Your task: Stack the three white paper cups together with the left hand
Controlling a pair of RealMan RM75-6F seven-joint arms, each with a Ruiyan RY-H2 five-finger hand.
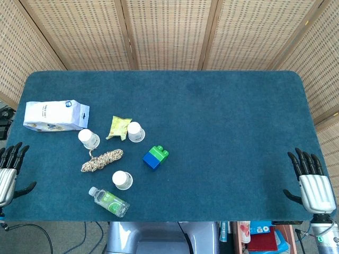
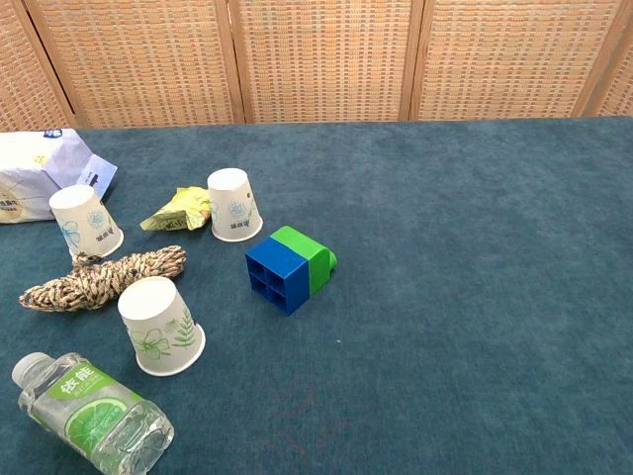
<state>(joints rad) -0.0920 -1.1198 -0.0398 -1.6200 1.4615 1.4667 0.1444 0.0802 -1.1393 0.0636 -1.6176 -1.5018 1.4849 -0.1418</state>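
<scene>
Three white paper cups stand upside down and apart on the blue table. One cup (image 1: pixel 89 138) (image 2: pixel 85 222) is at the left, beside the carton. A second cup (image 1: pixel 135 132) (image 2: pixel 233 204) stands next to the yellow-green packet. The third cup (image 1: pixel 122 180) (image 2: pixel 159 326) is nearest the front edge, above the bottle. My left hand (image 1: pixel 10 169) hovers above the table's left edge, fingers spread, holding nothing. My right hand (image 1: pixel 312 180) hovers above the right edge, fingers apart and empty. Neither hand shows in the chest view.
A white-blue carton (image 1: pixel 55 115) lies at the far left. A yellow-green packet (image 1: pixel 119 127), a coil of rope (image 1: pixel 101 160), a blue-green block (image 1: pixel 155 156) and a lying water bottle (image 1: pixel 108 201) sit among the cups. Wicker screens (image 1: pixel 169 32) stand behind the table.
</scene>
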